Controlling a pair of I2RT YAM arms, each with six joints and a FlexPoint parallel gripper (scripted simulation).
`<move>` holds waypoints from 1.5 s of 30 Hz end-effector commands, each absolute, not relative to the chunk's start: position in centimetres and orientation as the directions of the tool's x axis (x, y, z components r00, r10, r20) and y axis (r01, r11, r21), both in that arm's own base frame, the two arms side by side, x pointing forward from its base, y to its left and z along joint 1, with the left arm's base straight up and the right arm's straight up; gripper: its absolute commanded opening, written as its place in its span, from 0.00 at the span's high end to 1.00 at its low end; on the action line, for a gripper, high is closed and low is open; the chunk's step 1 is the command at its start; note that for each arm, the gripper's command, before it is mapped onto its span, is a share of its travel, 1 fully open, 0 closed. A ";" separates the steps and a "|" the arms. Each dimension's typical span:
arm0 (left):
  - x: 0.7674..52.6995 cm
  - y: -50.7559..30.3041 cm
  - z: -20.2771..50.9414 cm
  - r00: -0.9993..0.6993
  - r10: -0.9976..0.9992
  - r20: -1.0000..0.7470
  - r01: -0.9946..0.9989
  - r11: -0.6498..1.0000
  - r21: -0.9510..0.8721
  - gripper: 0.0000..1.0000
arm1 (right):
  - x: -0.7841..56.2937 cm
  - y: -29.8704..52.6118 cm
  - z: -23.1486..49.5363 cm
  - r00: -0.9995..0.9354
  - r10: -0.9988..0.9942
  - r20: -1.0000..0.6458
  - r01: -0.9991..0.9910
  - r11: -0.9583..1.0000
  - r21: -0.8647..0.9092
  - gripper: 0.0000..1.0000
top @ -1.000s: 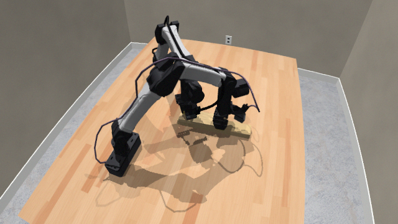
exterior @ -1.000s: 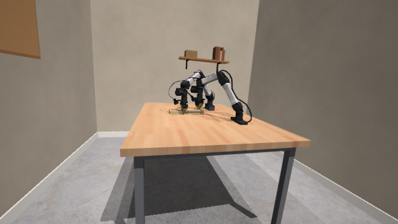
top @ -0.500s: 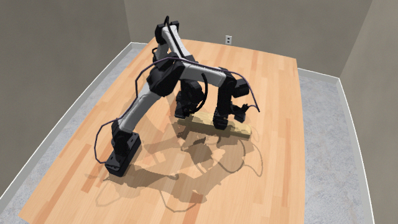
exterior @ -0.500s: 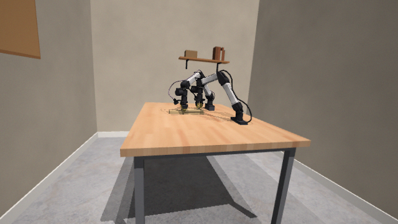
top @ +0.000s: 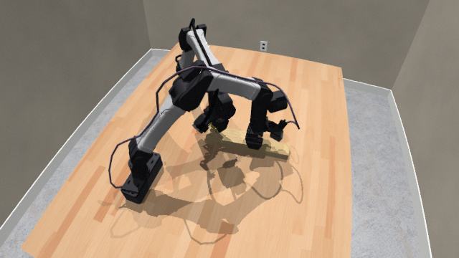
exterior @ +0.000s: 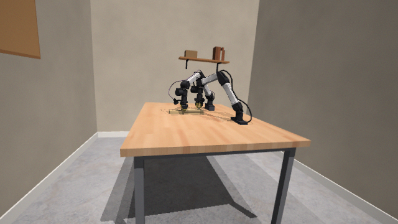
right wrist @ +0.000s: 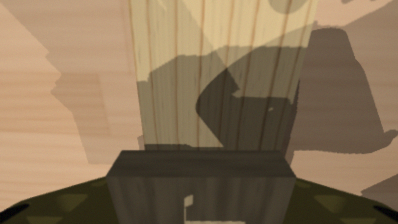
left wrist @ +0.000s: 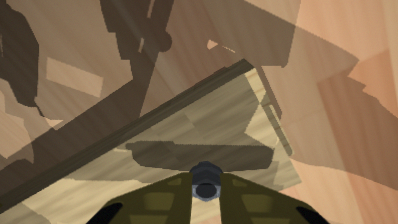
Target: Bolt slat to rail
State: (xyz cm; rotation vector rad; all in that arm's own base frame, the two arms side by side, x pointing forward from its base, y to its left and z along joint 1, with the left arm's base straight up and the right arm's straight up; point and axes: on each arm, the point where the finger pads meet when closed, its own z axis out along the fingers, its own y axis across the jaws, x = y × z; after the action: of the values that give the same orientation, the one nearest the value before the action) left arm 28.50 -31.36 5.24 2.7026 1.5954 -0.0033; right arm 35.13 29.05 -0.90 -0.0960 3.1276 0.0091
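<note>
Nut and slat at the rail [top: 277,152] [exterior: 171,112] [right wrist: 170,30]. The left gripper [top: 211,126] [exterior: 198,106] [left wrist: 205,181], nearly closed, pinches the dark hex nut [left wrist: 206,172] above the rail's end; thread engagement cannot be told. The right gripper [top: 254,145] [exterior: 184,108] [right wrist: 200,182], widely spread, grips the wooden slat [right wrist: 201,164] by its sides atop the rail. The slat is probably light and stiff, best held by its long edges; the hard, small nut, by opposite flats, lest it slip.
</note>
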 end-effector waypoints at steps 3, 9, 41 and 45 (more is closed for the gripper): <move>28.6 -31.5 4.9 0.669 0.743 0.009 0.743 -0.669 -0.014 0.86 | 35.4 29.2 -0.4 -0.998 -0.059 -0.026 -0.059 0.998 0.016 0.33; 28.6 -31.5 4.9 0.827 0.563 0.006 0.563 -0.826 -0.016 0.86 | 35.4 29.2 -0.4 -0.998 -0.059 -0.026 -0.059 0.998 0.016 0.33; 28.6 -31.6 5.6 0.926 0.378 0.003 0.378 -0.926 0.009 0.86 | 35.4 29.2 -0.4 -0.998 -0.059 -0.026 -0.059 0.998 0.016 0.33; 28.6 -31.6 5.6 0.926 0.378 0.003 0.378 -0.926 0.009 0.86 | 35.4 29.2 -0.4 -0.998 -0.059 -0.026 -0.059 0.998 0.016 0.33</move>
State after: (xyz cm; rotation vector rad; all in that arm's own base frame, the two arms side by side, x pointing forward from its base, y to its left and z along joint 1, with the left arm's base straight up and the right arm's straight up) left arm 28.45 -31.38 5.22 3.0791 0.6111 -0.0018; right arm 35.13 29.05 -0.90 -0.0960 3.1276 0.0090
